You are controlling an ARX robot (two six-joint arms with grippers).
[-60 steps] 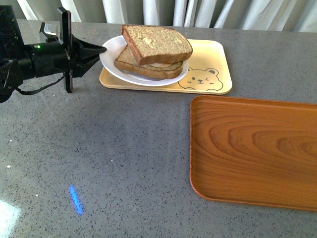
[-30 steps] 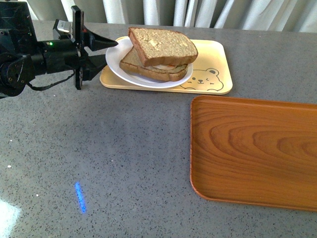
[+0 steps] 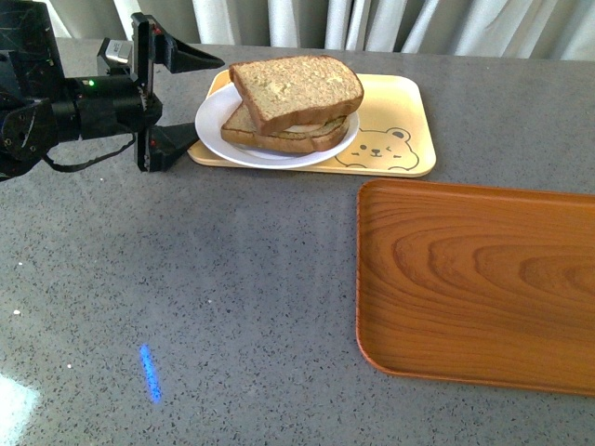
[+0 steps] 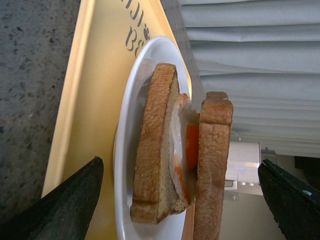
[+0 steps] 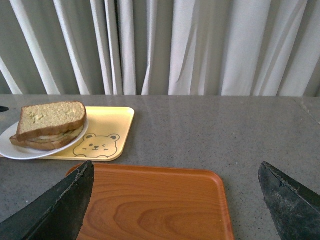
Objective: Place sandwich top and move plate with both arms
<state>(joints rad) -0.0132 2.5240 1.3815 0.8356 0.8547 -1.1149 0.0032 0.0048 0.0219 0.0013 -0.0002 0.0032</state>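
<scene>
The sandwich top (image 3: 296,88), a brown speckled slice, lies on the egg and the lower slice (image 3: 279,137) on the white plate (image 3: 218,139). The plate rests on the bear-printed tray (image 3: 400,102). My left gripper (image 3: 208,97) is open at the plate's left rim, with one finger above the rim and one below, beside the tray. In the left wrist view the plate (image 4: 125,125), egg (image 4: 177,145) and sandwich top (image 4: 212,165) sit between the spread fingers (image 4: 70,205). My right gripper (image 5: 176,166) is open and empty over the wooden tray (image 5: 155,205), out of the front view.
The wooden tray (image 3: 479,283) fills the table's right side, just in front of the bear-printed tray. Curtains hang behind the table's far edge. A blue light streak (image 3: 149,372) marks the grey tabletop at the near left.
My left gripper has come in toward the plate and opened wide, its upper finger rising above the rim. The plate and sandwich shifted slightly.
</scene>
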